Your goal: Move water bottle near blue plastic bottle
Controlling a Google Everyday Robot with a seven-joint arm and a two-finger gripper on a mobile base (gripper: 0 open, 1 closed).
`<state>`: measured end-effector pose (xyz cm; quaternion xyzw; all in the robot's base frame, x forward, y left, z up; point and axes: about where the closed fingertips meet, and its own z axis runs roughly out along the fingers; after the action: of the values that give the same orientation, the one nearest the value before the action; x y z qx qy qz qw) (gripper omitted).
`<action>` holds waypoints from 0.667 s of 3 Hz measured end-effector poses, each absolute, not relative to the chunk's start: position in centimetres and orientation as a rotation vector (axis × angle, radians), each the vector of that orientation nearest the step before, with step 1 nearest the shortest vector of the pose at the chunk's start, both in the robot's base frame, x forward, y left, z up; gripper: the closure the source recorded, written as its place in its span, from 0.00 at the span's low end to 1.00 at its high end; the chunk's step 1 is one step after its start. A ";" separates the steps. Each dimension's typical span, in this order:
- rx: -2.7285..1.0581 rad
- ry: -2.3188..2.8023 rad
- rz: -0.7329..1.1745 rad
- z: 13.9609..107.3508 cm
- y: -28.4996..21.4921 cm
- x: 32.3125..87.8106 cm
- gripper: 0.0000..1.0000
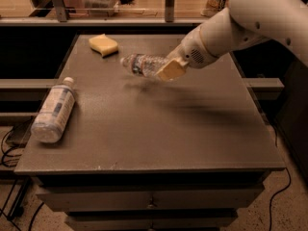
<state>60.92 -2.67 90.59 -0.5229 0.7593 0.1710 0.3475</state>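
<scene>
My gripper (166, 70) is shut on the water bottle (142, 64), a small clear ribbed bottle with a dark label band. It holds the bottle on its side in the air above the middle-back of the grey table (159, 129), cap end pointing left. The blue plastic bottle (54, 110), fatter with a light label and white cap, lies on its side near the table's left edge. The water bottle hangs well to the right of it and further back. My white arm reaches in from the upper right.
A yellow sponge (104, 44) lies at the table's back left. Behind the table is a rail and glass partition (110, 4). Drawers (149, 201) sit under the tabletop. Cables (9, 143) trail on the floor at the left.
</scene>
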 end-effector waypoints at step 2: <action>-1.357 1.910 0.720 89.9 4.2 54.1 0.83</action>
<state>54.14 4.21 89.89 -0.5209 0.7332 0.2764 0.3386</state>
